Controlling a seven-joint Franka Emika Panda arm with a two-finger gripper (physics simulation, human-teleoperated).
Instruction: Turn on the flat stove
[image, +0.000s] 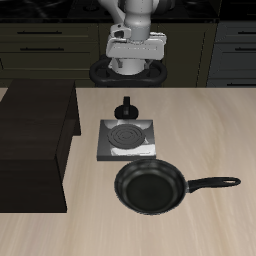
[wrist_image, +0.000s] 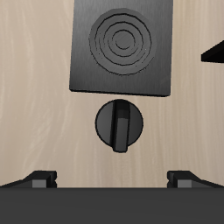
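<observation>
The flat stove (image: 127, 140) is a small grey square plate with a dark spiral burner (image: 127, 134), standing in the middle of the table. Its black knob (image: 126, 108) stands just behind the plate, toward the robot's base. In the wrist view the stove (wrist_image: 122, 74), its burner (wrist_image: 122, 39) and the knob (wrist_image: 120, 124) show from straight above. My gripper (image: 134, 60) hangs high above the table's back part, over the knob, touching nothing. It is open and empty (wrist_image: 114, 179), with its fingertips (wrist_image: 41, 179) wide apart.
A black frying pan (image: 150, 187) with a long handle (image: 215, 184) lies in front of the stove, near the table's front edge. A large dark cabinet block (image: 35, 140) stands on the table beside the stove; its corner shows in the wrist view (wrist_image: 214, 51).
</observation>
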